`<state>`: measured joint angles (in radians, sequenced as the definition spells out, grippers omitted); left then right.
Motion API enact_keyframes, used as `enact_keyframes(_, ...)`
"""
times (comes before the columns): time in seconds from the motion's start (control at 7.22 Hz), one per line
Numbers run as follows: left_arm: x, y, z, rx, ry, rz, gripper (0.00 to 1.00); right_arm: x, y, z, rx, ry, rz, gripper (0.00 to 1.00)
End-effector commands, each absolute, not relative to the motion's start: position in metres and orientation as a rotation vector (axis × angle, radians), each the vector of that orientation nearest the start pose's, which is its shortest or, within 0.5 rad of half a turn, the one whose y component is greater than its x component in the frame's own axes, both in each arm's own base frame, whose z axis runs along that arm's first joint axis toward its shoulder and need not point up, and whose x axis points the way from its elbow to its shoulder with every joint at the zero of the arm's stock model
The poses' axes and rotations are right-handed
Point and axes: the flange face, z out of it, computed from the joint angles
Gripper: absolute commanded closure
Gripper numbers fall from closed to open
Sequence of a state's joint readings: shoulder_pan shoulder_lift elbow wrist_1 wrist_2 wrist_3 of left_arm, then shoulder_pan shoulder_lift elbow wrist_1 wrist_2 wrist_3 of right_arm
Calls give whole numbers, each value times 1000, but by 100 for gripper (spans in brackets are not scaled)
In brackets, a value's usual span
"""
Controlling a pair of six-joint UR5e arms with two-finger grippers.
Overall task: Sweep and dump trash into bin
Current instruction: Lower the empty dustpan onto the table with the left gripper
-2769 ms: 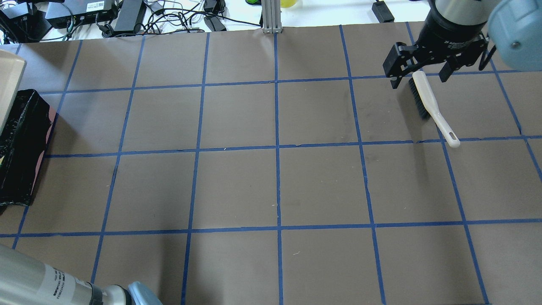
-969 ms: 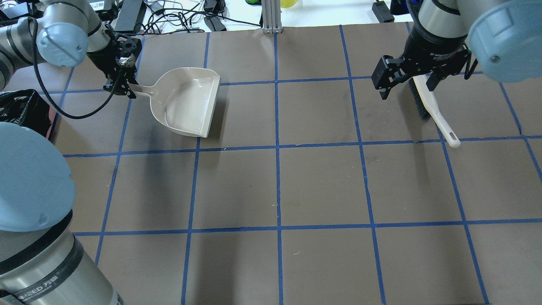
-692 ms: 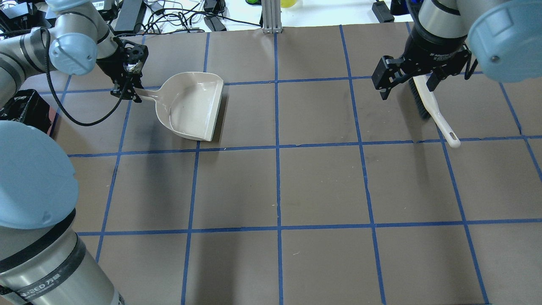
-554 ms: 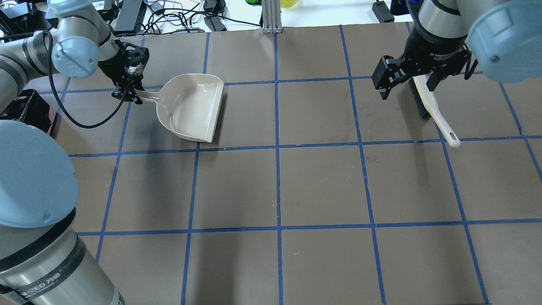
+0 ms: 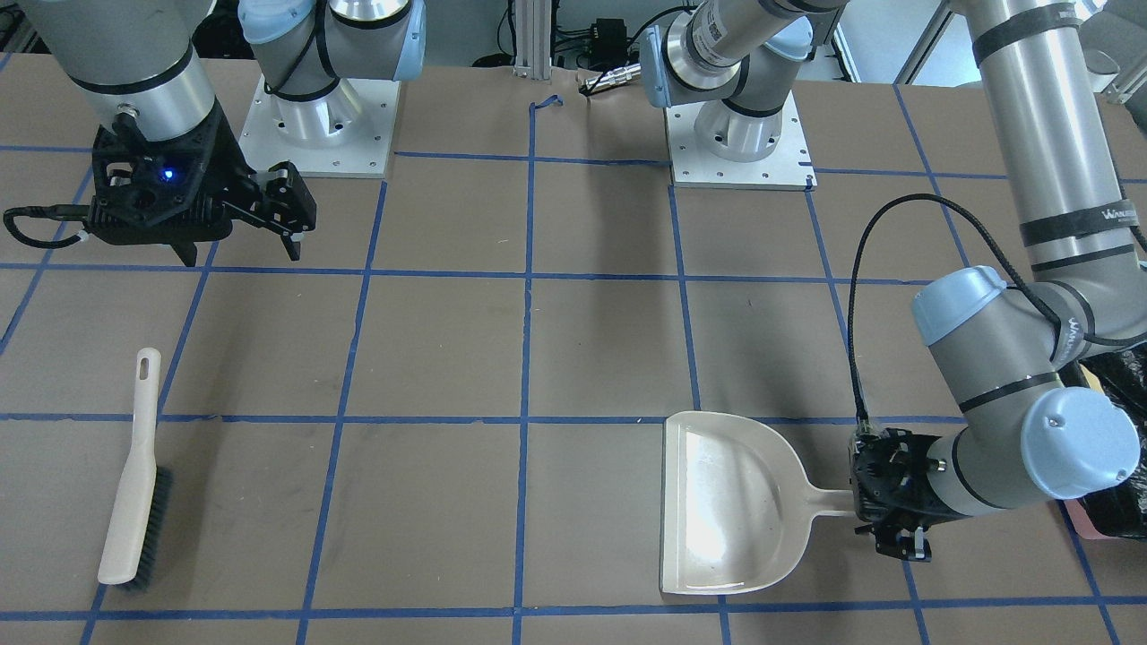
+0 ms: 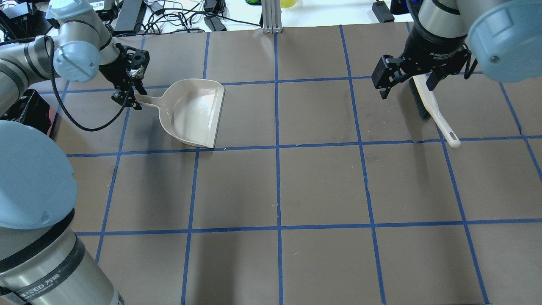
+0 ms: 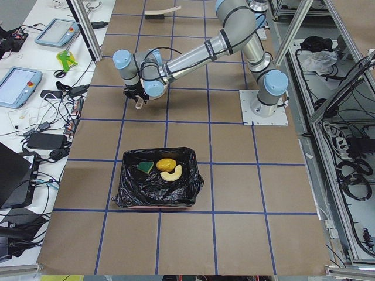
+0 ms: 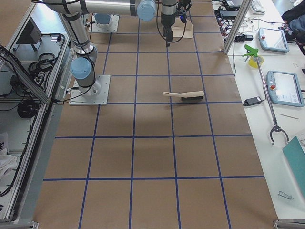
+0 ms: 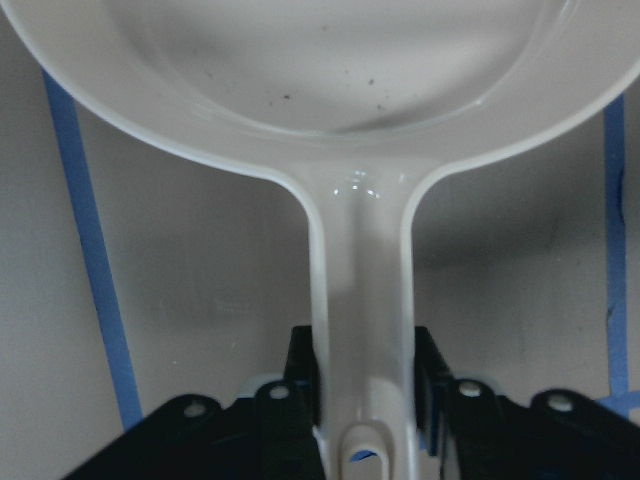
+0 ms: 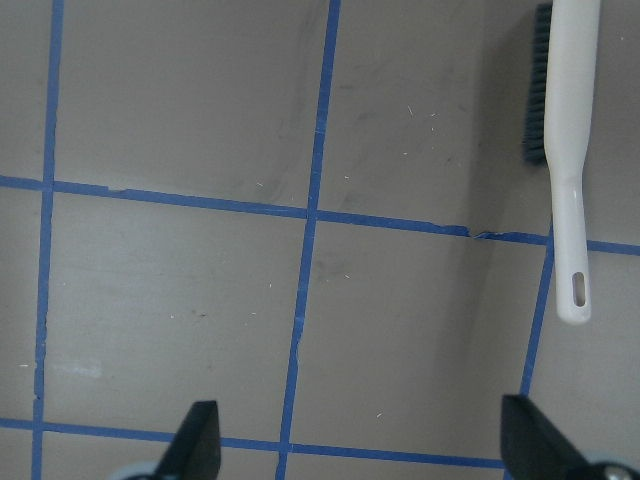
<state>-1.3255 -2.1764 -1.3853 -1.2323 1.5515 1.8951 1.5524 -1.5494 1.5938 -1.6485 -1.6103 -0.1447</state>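
The three trash pieces lie inside the bin (image 7: 155, 190), a pink box with a black bag: a yellow-brown lump (image 7: 166, 163), a tan crescent (image 7: 173, 173) and a sponge block (image 7: 145, 167). The bin's edge shows at the far left of the overhead view (image 6: 25, 110). My left gripper (image 6: 127, 95) (image 5: 883, 515) (image 9: 365, 400) is opening around the handle of the empty beige dustpan (image 6: 192, 112) (image 5: 726, 506) (image 9: 350, 100), which is flat at table level. My right gripper (image 6: 407, 87) (image 5: 242, 255) (image 10: 365, 450) is open and empty, above the brush.
A white hand brush (image 6: 427, 101) (image 5: 134, 484) (image 10: 568, 150) (image 8: 183, 95) with dark bristles lies on the brown paper at the right. Cables and power bricks (image 6: 169, 17) sit beyond the table's far edge. Blue tape lines grid the table.
My left arm has carried the empty dustpan from the bin at the far left out over the table, then shifted it slightly right and lower. The right gripper has barely moved.
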Motion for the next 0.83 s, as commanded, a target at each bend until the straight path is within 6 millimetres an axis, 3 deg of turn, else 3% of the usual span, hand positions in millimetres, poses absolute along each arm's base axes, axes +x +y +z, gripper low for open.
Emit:
enact_keyframes(0.0,36,-699,291,-2231,-2186,-39,0,120,-506,474,-197,3176,-49,0)
enact_keyframes(0.42,-2,-653,398,-2039,-2341,-43,0,120,-507,474,-201,3174,-54,0)
enact_keyframes(0.69,-47,-615,451,-1904,-2478,-32,0,119,-505,473,-200,3192,-30,0)
